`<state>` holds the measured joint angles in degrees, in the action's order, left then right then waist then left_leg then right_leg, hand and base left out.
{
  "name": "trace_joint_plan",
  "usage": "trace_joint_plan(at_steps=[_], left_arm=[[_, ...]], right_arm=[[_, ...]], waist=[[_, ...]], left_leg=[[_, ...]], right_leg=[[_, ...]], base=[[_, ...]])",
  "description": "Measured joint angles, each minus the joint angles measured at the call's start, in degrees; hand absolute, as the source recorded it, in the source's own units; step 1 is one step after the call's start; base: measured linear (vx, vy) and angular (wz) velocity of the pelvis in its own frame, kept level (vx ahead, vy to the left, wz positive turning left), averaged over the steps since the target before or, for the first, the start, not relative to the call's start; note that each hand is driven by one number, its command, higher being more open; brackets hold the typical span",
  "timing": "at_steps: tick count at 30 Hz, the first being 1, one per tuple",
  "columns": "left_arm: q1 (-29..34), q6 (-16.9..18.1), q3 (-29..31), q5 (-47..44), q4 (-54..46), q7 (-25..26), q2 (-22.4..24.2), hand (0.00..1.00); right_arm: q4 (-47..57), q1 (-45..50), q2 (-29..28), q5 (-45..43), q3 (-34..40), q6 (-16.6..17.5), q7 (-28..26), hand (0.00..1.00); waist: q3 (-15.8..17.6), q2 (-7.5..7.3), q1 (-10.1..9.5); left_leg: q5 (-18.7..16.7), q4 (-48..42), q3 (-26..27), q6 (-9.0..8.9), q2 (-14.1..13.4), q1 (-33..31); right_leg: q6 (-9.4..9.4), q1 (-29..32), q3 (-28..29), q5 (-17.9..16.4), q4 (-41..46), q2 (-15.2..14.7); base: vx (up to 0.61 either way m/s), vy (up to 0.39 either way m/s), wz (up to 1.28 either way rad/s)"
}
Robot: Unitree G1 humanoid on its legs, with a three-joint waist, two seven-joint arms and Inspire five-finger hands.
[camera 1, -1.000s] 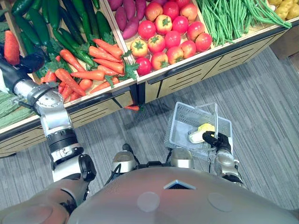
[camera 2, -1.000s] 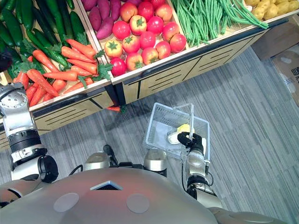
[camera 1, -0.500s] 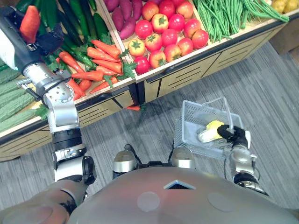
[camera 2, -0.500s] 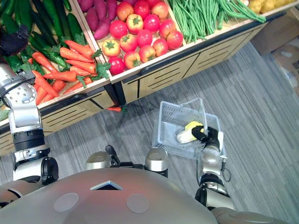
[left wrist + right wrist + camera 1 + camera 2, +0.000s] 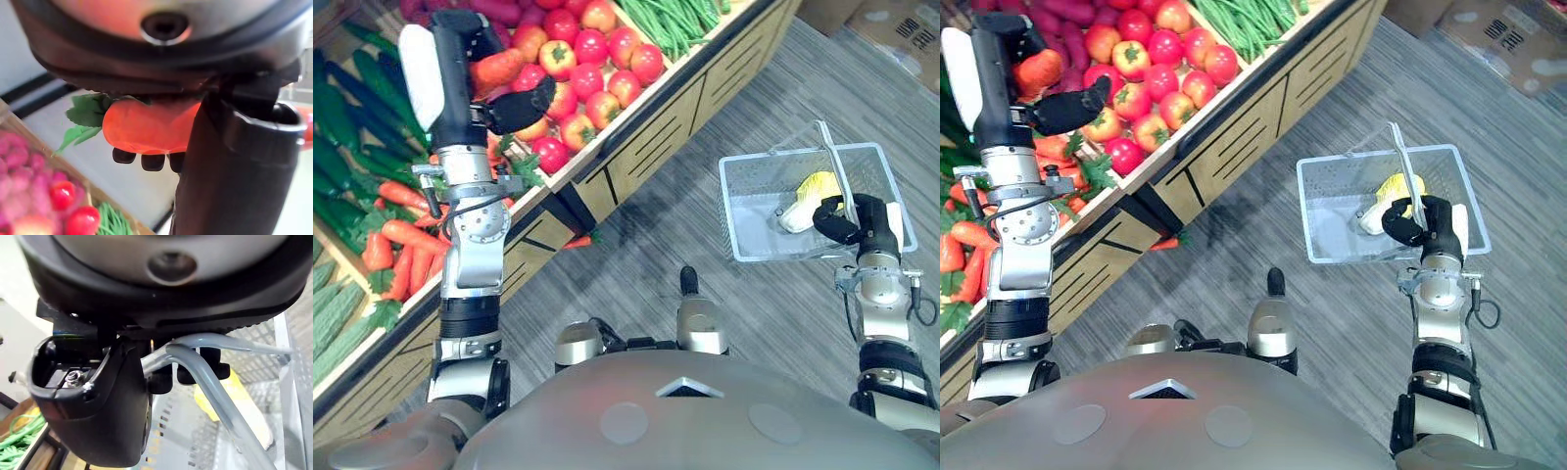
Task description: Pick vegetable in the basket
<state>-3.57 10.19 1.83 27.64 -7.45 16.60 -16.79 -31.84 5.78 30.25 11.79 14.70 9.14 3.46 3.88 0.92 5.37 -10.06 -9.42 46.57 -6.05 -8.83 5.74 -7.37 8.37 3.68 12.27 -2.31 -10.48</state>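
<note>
My left hand (image 5: 514, 106) is raised over the produce stand and shut on an orange carrot (image 5: 497, 69) with green leaves. In the left wrist view the carrot (image 5: 151, 125) lies across the palm with the fingers (image 5: 152, 161) curled under it. Out over the floor to the right hangs a grey plastic basket (image 5: 744, 168). My right hand (image 5: 850, 217) is shut on its handle (image 5: 205, 377). A yellow and white vegetable (image 5: 806, 198) lies inside the basket.
The wooden stand (image 5: 656, 117) holds tomatoes (image 5: 597, 69), carrots (image 5: 401, 235), cucumbers (image 5: 337, 108) and green beans (image 5: 675, 15). One carrot (image 5: 576, 241) lies on the grey floor at the stand's foot. A cardboard box (image 5: 891, 20) sits at the far right.
The camera has swung, shifting the whole scene. My left arm has carried the carrot from over the cucumbers to over the tomatoes. The right hand keeps hold of the basket handle.
</note>
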Motion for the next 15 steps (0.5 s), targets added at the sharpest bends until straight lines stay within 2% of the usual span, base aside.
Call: trace_joint_plan(at_steps=[2, 5, 9, 12, 15], left_arm=[[-0.01, 0.83, -1.76, -0.6, -1.06, -1.74, -0.49, 0.0], [-0.19, 2.15, -4.35, -1.32, -3.03, -3.42, -2.31, 0.0], [-1.03, 3.79, -6.95, -3.13, -5.43, -5.05, -4.86, 0.0], [-2.5, 5.08, -10.62, -4.89, -5.88, -6.75, -6.73, 0.0], [-4.5, 6.28, -13.64, -7.74, -6.0, -7.65, -7.19, 0.0]], right_arm=[[3.77, 0.02, 4.68, 0.76, -2.59, 0.21, -1.97, 0.0], [7.3, -0.22, 11.2, 1.27, -5.66, 1.61, -3.25, 0.0], [9.81, -3.21, 17.11, 1.27, -10.31, 3.43, -4.64, 0.0], [10.38, -7.12, 21.18, 1.25, -15.58, 6.73, -5.69, 0.0], [12.53, -9.52, 23.97, 1.25, -19.38, 8.36, -6.95, 0.0]], waist=[[1.21, 1.07, 0.33], [1.81, 2.09, 1.04], [2.03, 2.15, 1.22], [2.29, 2.11, 1.28], [3.74, 2.39, 1.06]], left_leg=[[-0.37, -0.36, 2.71, -0.14, -0.1, 0.82], [-1.19, -0.44, 5.21, -0.41, 0.09, 1.46], [-1.89, -1.99, 9.29, -1.16, -0.48, 1.78], [-3.21, -5.05, 12.23, -2.11, -2.35, 2.2], [-4.46, -7.47, 14.68, -3.1, -4.14, 2.89]], right_leg=[[-0.62, 0.51, 2.5, 1.59, -0.75, 0.63], [-1.16, 1.3, 5.23, 2.14, -1.06, 1.07], [-1.78, 3.26, 9.23, 2.54, -1.09, 2.39], [-2.2, 3.6, 12.14, 2.81, -2.08, 3.8], [-2.22, 3.95, 14.46, 2.81, -2.08, 5.38]], base=[[-0.1, -0.025, -0.57], [-0.11, -0.015, -0.44], [-0.07, -0.035, -0.57], [-0.03, -0.083, -0.48], [-0.04, -0.09, -0.45]])
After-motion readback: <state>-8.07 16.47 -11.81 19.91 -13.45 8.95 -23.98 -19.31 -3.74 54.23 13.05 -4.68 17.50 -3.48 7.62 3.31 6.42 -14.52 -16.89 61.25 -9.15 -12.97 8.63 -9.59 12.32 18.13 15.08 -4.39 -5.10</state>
